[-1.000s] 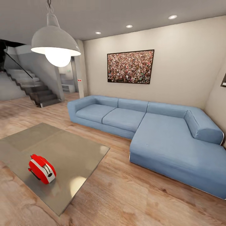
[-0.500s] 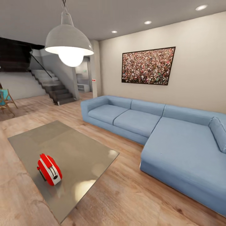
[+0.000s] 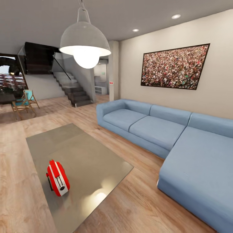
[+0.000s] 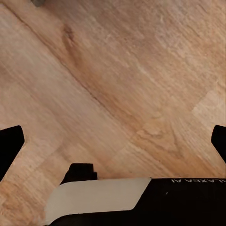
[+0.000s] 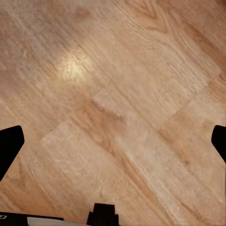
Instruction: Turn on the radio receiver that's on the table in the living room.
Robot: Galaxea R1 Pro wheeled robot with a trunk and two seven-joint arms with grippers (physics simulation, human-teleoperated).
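**Hands idle over the floor while the view is swung toward the radio receiver**

Left hand (image 4: 113, 141): the fingertips (image 4: 10, 143) are seen at opposite edges of the left wrist view, spread wide apart, with nothing between them but the wood plank floor (image 4: 117, 70). Right hand (image 5: 113, 141): the same condition is shown in the right wrist view, fingertips (image 5: 10, 143) set well apart over bare floor (image 5: 122, 94). Neither hand is near the work.

Changes, read left to right in the head view:

1. A window and two wooden chairs (image 3: 24, 103) have been brought into view at the far left; one second ago they were outside the picture.
2. The staircase (image 3: 72, 90) and the pendant lamp (image 3: 84, 40) are displaced rightward.
3. The tabletop (image 3: 97, 161) is now seen almost whole and nearer the centre.
4. The radio receiver (image 3: 57, 178) is found on the near part of the tabletop, standing on edge, its narrow white-trimmed edge turned to the camera. It is displaced rightward with everything else.
5. The blue sofa (image 3: 155, 126) and the framed picture (image 3: 174, 66) are displaced rightward; the sofa's near end has been cut off.

Since the whole scene is shifted together, camera motion is indicated, not motion of the objects.

Significance: the living room has been reached and the target located. The approach is judged unfinished; the receiver is not yet within reach, and its dial cannot be made out.
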